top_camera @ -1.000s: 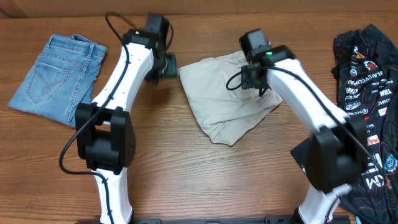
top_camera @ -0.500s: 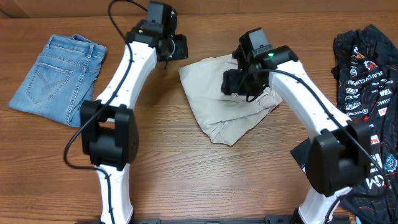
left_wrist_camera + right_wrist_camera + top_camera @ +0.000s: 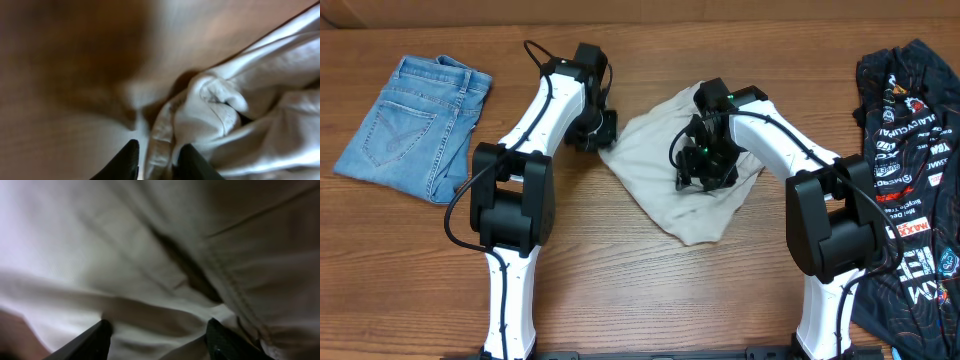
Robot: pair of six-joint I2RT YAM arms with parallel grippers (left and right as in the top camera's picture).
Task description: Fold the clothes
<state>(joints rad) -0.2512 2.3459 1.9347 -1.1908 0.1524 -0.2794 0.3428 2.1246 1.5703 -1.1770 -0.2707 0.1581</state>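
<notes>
The beige shorts are lying rumpled mid-table, between the denim shorts and the black jersey. The left gripper is closing its fingers around their edge, not yet pinching it. The right gripper is hanging spread wide just over the cloth, gripping nothing.

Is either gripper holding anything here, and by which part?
The left gripper holds nothing yet, its fingers still closing around the beige shorts at the edge nearest it; the right gripper stands open over them, holding nothing.
</notes>
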